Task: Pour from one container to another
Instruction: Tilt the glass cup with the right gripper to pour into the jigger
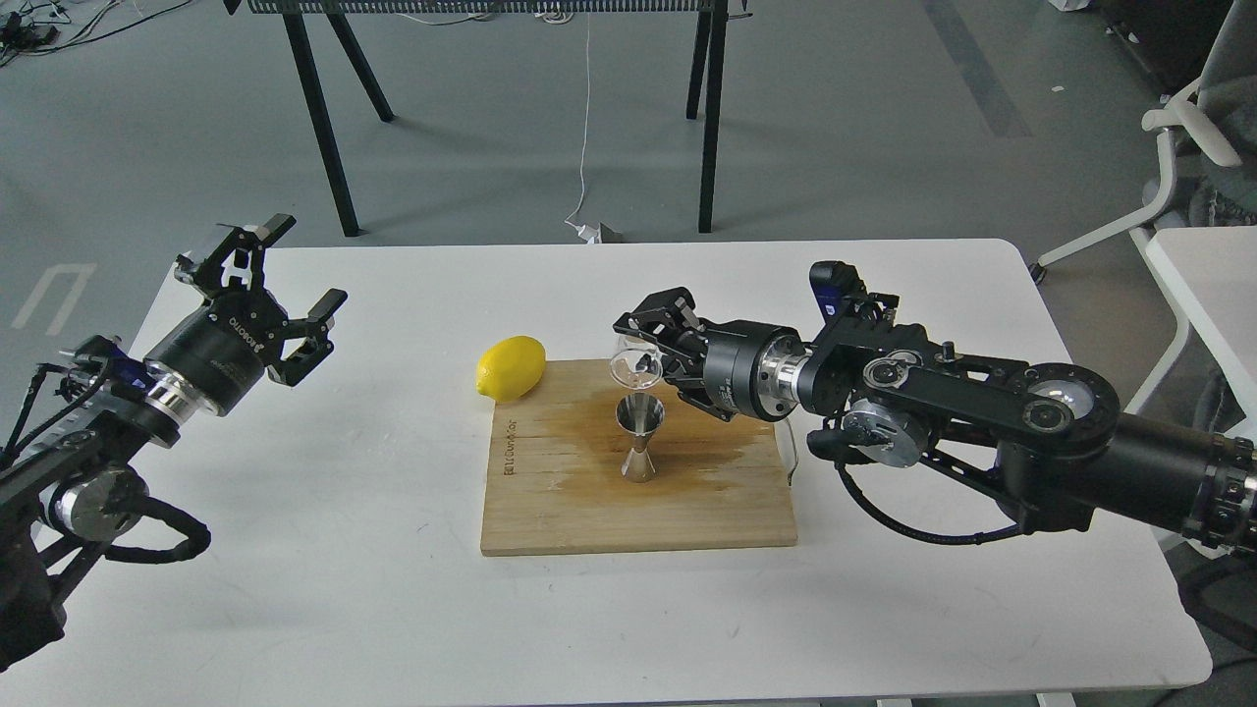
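right hand (640, 355) reaches in level, pinching clear cup (633, 366), tipped just above steel jigger (639, 439) upright mid cutting board (589, 511) at surface centre. cup contents unclear. left hand (295, 285) spread, raised near left edge.

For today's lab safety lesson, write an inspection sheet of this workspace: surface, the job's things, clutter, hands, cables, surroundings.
Surface: white table; wooden cutting board lies on it, with a dark wet-looking stain around the middle.
Job's things: clear cup held tipped on its side above the steel jigger, which stands upright on the board.
Clutter: lemon at the board's far left corner.
Hands: right hand shut on the clear cup; left hand open, empty, raised over the table's left side.
Cables: black cable looping under the right arm; white cord hanging behind the table.
Surroundings: grey floor, black table legs, office chair at right.
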